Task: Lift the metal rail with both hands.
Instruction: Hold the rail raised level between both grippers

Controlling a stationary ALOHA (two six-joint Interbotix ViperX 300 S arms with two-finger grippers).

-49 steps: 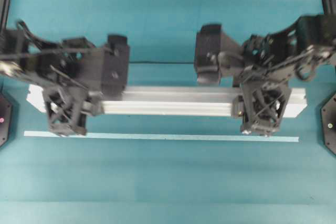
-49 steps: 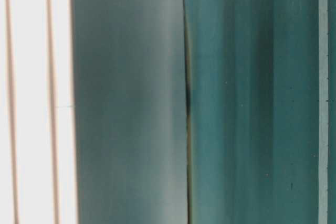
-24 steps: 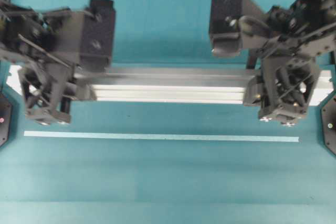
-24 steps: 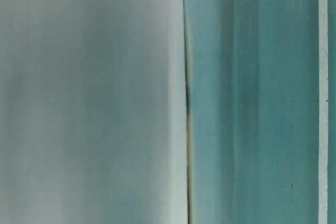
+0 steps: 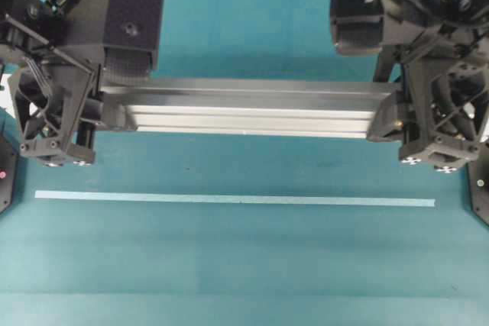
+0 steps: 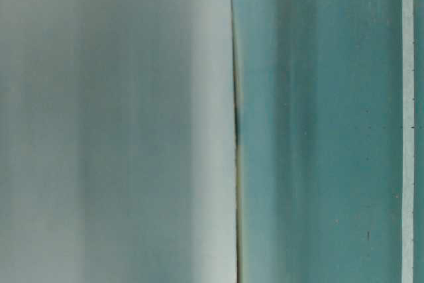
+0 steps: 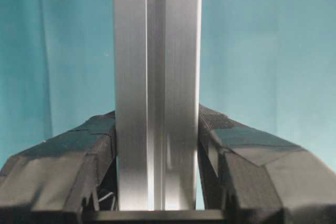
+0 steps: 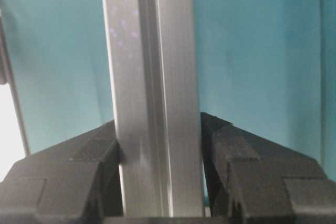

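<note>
The metal rail (image 5: 244,108), a long grooved silver bar, hangs level across the overhead view above the teal table. My left gripper (image 5: 105,109) is shut on it near its left end, and my right gripper (image 5: 388,112) is shut on it near its right end. In the left wrist view the rail (image 7: 157,66) runs straight up between the black fingers (image 7: 79,153), with the left gripper (image 7: 157,129) pressed on both its sides. The right wrist view shows the same: the rail (image 8: 152,66) is clamped in the right gripper (image 8: 158,132). Both rail ends stick out past the gripper frames.
A thin pale-blue tape strip (image 5: 229,199) lies flat on the table in front of the rail and also shows in the table-level view (image 6: 407,124). Black device bases sit at the left (image 5: 4,173) and right (image 5: 480,188) edges. A blurred grey mass fills the table-level view's left half.
Both grippers have risen with the rail held between them; it looks larger, sits higher in the overhead view and is farther from the tape strip. Neither grip has changed.
</note>
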